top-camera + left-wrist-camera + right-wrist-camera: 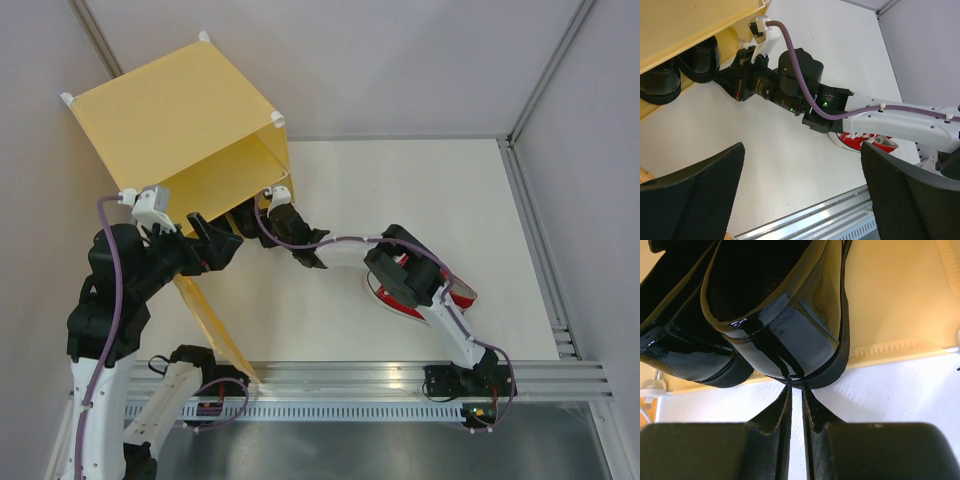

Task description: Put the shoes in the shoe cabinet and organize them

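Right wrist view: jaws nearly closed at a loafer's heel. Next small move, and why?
Probably a short push forward with the right gripper. Its jaws stand almost together against the heel of the nearer black loafer, which overhangs the front lip of the shoe cabinet onto the table. A nudge should seat it inside beside the other loafer.

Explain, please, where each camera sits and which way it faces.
Top external: above and behind the bases, looking down on the table and cabinet; both arms show.
Left wrist: on the left arm, facing the right arm; its own open jaws frame the bottom.
Right wrist: low, facing the cabinet's mouth; nearly closed jaws at a loafer heel.
Shared: both wrist views show black loafers.
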### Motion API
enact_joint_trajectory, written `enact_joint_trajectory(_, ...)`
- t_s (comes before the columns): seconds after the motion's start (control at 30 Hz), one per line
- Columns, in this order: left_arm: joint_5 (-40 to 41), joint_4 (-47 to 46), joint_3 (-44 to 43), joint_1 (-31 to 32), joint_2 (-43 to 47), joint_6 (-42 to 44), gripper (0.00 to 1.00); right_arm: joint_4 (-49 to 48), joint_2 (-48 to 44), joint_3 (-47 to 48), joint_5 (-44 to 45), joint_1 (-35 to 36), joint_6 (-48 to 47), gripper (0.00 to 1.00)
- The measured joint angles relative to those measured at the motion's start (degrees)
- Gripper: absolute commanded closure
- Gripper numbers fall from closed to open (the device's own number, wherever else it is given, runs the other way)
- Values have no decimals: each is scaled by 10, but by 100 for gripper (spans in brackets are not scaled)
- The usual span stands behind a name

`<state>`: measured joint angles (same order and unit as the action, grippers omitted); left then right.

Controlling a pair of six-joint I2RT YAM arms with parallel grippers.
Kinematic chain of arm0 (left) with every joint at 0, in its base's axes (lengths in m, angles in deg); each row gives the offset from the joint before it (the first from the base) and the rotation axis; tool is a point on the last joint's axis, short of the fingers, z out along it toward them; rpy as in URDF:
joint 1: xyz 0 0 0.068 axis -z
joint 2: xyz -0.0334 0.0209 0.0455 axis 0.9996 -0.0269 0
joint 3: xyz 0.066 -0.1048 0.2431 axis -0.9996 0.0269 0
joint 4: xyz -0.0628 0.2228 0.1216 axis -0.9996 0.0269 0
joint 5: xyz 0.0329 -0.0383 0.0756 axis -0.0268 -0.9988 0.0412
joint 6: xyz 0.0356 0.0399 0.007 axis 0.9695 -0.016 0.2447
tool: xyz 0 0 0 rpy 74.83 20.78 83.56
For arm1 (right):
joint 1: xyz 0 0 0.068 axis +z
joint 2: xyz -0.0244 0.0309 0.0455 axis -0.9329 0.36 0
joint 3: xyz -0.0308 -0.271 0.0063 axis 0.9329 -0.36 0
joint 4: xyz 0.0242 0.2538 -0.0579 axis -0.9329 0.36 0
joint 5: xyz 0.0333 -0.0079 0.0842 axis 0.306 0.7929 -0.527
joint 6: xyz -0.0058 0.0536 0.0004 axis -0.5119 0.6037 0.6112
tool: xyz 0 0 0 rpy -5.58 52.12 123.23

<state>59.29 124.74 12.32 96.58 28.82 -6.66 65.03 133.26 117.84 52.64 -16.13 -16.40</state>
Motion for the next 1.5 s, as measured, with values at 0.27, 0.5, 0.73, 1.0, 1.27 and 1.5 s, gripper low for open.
enact_joint_trajectory(0.27,0,0,0,0,0,0,0,20,10,26,-4,-2,2,84)
enact_joint_trajectory(0.5,0,0,0,0,0,0,0,22,14,33,-5,-6,1,84)
enact_joint_trajectory(0.73,0,0,0,0,0,0,0,23,23,45,-7,-11,1,84)
enact_joint_trajectory(1.0,0,0,0,0,0,0,0,28,35,63,-2,-14,-6,83)
enact_joint_trajectory(1.27,0,0,0,0,0,0,0,28,35,63,-2,-14,-9,78)
enact_joint_trajectory(1.5,0,0,0,0,0,0,0,7,22,23,-6,-20,-9,68)
